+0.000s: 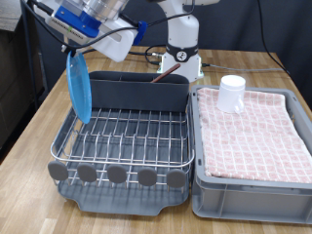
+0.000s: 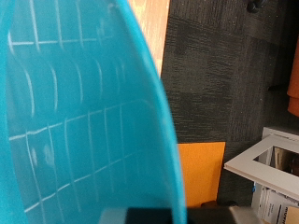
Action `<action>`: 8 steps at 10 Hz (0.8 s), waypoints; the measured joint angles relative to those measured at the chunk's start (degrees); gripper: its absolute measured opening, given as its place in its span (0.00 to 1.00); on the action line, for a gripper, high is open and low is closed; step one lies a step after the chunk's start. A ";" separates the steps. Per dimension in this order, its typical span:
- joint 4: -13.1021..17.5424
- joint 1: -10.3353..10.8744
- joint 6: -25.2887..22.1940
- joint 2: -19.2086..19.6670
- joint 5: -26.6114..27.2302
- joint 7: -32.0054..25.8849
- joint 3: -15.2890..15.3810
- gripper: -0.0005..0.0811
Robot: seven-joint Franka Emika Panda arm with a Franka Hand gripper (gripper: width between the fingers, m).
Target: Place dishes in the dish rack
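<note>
My gripper is at the exterior view's top left, shut on the top edge of the bright-blue plate. The plate hangs on edge, its lower rim down at the left end of the chrome wire dish rack. The plate fills most of the wrist view, and the rack's wires reflect in it. The small white cup stands upside down on the pink checked cloth in the grey bin. A reddish-brown bit shows above the grey caddy; I cannot tell whether it is the spoon.
The grey bin stands right of the rack, touching it. The robot's white base is behind the caddy. The wooden table has bare room left of the rack. Dark floor shows past the plate in the wrist view.
</note>
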 joint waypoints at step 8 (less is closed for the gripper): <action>-2.33 -0.12 10.72 7.00 -3.46 5.33 -2.87 0.04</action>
